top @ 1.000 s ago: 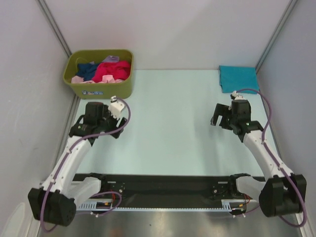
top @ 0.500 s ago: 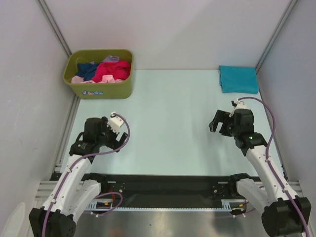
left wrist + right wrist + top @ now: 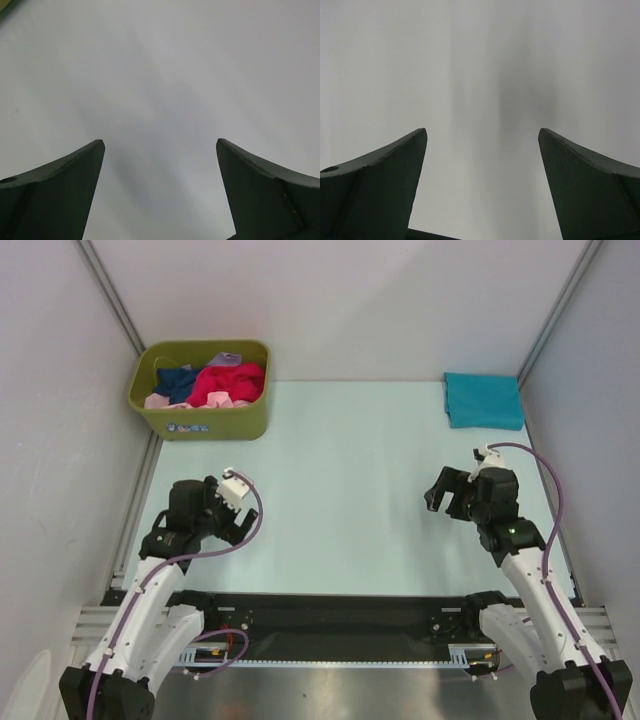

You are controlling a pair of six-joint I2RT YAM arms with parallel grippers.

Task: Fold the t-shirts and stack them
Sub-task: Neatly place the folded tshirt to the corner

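A folded teal-blue t-shirt (image 3: 484,400) lies flat at the table's far right corner. Crumpled t-shirts fill the olive-green bin (image 3: 200,426) at the far left: magenta-red (image 3: 230,383), navy (image 3: 177,381), pale pink (image 3: 158,400) and a bit of lavender (image 3: 228,359). My left gripper (image 3: 218,512) hangs over bare table, well in front of the bin. It is open and empty, as the left wrist view (image 3: 160,145) shows. My right gripper (image 3: 445,500) is open and empty over bare table, in front of the teal shirt; it also shows in the right wrist view (image 3: 482,132).
The pale green table top (image 3: 340,480) is walled by grey panels at the back and both sides. A black rail (image 3: 340,615) with the arm bases runs along the near edge.
Both arms have drawn back toward the near edge. The left gripper moved away from the bin, the right gripper away from the teal shirt. Both stayed open.
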